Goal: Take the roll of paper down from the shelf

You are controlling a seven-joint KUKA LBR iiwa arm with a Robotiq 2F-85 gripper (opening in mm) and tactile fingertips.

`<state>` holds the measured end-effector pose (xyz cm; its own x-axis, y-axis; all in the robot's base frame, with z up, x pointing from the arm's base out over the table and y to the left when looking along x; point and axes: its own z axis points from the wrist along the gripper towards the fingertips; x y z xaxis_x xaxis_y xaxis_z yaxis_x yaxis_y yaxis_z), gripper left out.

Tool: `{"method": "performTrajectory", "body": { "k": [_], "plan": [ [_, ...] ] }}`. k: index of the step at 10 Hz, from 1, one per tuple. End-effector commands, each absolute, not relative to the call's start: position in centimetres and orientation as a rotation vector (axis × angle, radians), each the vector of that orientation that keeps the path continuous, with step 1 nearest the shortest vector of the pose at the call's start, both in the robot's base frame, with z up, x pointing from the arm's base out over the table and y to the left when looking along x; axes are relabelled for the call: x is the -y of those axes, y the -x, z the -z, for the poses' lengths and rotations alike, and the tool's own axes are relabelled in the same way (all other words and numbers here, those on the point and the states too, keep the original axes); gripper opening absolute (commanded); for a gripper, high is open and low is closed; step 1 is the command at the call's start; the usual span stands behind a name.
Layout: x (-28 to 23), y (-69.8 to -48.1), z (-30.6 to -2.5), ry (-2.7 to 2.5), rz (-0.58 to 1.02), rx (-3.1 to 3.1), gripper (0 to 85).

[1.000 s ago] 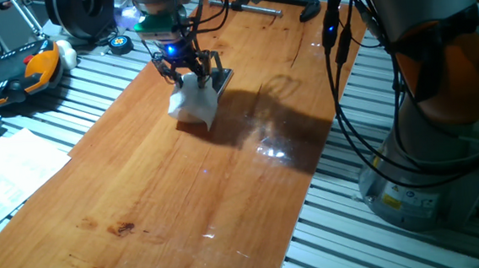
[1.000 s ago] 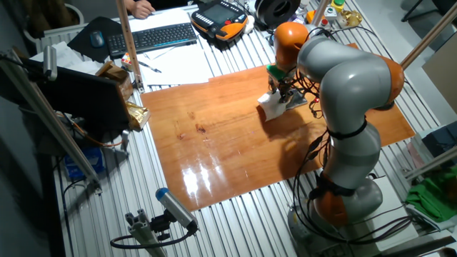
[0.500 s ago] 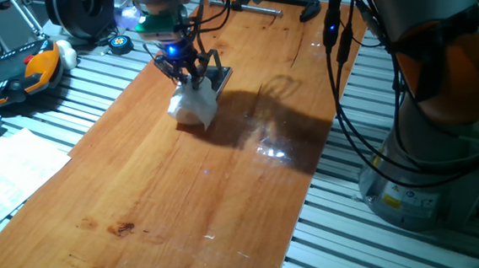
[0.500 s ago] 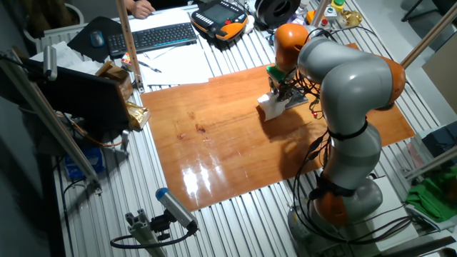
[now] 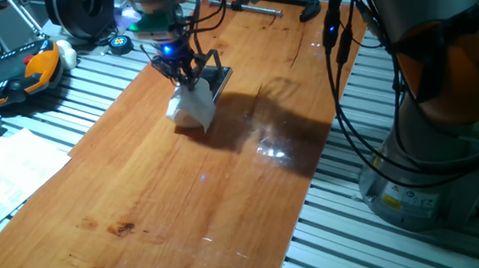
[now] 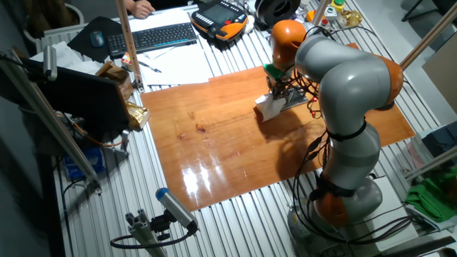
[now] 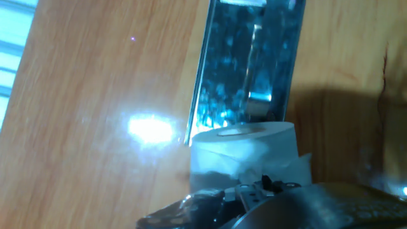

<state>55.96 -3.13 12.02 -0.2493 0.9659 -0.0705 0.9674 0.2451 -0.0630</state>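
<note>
The white roll of paper (image 5: 191,109) sits at the near-left end of the dark grey metal shelf (image 5: 220,77) on the wooden board. My gripper (image 5: 186,84) comes down from above and its fingers are closed on the top of the roll. In the other fixed view the roll (image 6: 264,108) lies left of the shelf (image 6: 294,102), under the gripper (image 6: 278,91). In the hand view the roll (image 7: 245,152) fills the lower middle, with the shiny shelf (image 7: 251,63) stretching away behind it. I cannot tell whether the roll rests on the shelf or on the board.
The wooden board (image 5: 176,197) lies on a slatted metal table. An orange and black pendant (image 5: 15,72) and white paper sheets (image 5: 10,171) lie at the left. A black clamp (image 5: 285,0) is at the far end. Cables (image 5: 341,76) hang by the arm's base (image 5: 432,163).
The fingers were spread around the roll and have closed on it. The gripper and the roll have shifted a little to the left, away from the shelf.
</note>
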Motion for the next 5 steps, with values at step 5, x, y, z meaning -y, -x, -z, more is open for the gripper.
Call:
{"method": "performTrajectory", "body": {
  "k": [5],
  "plan": [
    [0.1, -54.8, -12.0, -1.956, 0.138, -2.414, 0.7]
  ]
}}
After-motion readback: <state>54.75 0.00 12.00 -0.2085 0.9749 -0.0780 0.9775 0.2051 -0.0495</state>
